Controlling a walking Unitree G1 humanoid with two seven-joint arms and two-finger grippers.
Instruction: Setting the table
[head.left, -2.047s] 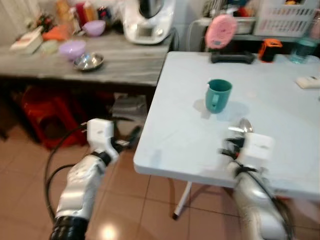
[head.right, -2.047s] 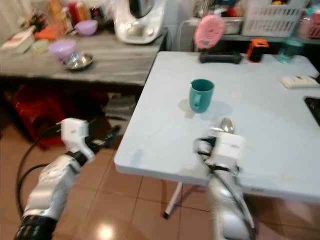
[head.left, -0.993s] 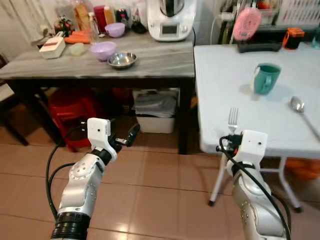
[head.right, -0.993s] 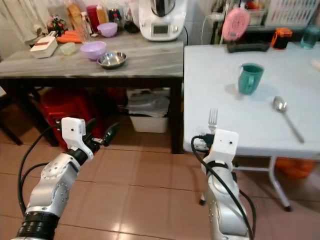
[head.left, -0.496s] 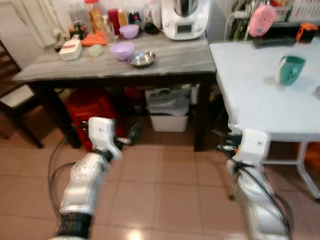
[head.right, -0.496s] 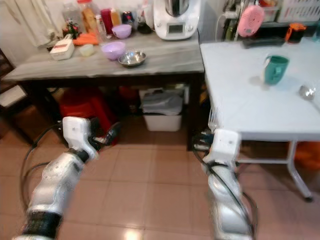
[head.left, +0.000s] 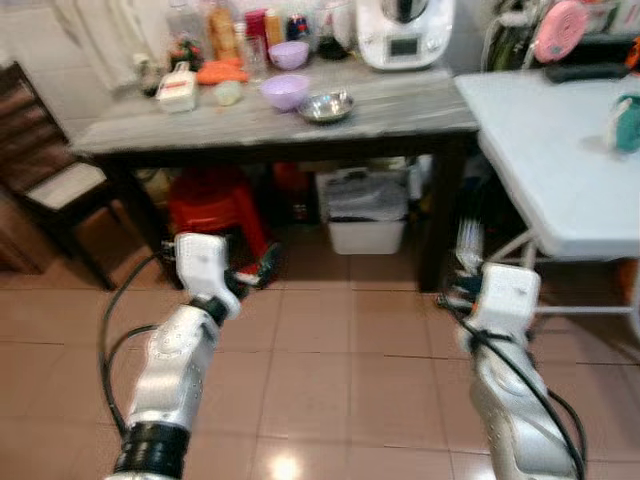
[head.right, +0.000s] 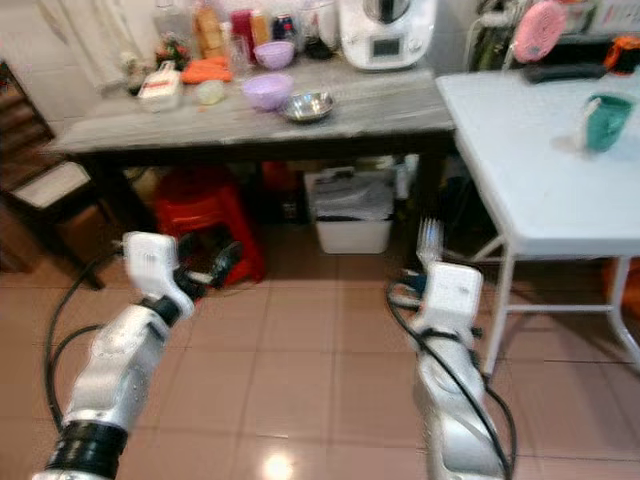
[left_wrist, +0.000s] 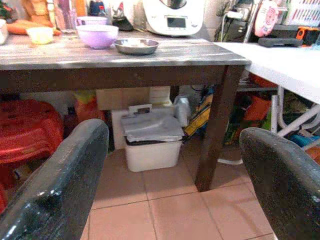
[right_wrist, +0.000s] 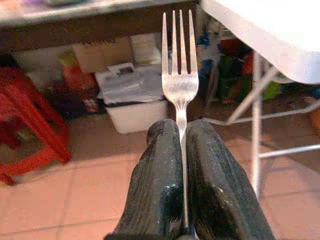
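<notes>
Steel, stiff, light and slick, the fork (right_wrist: 179, 82) lies level, tines forward, in our right gripper (right_wrist: 181, 150), clamped by the handle, a sound place to pinch it. Our left gripper (left_wrist: 165, 165) hangs wide open and empty. Since a second ago we have turned away; the white tabletop (head.right: 520, 140) now lies off right.

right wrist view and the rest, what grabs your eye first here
A silver fork is pinched level in the right pincer, over the tiled floor. Behind it, bowls crowd the grey counter, with a red stool beneath. The left pincer hangs open.
</notes>
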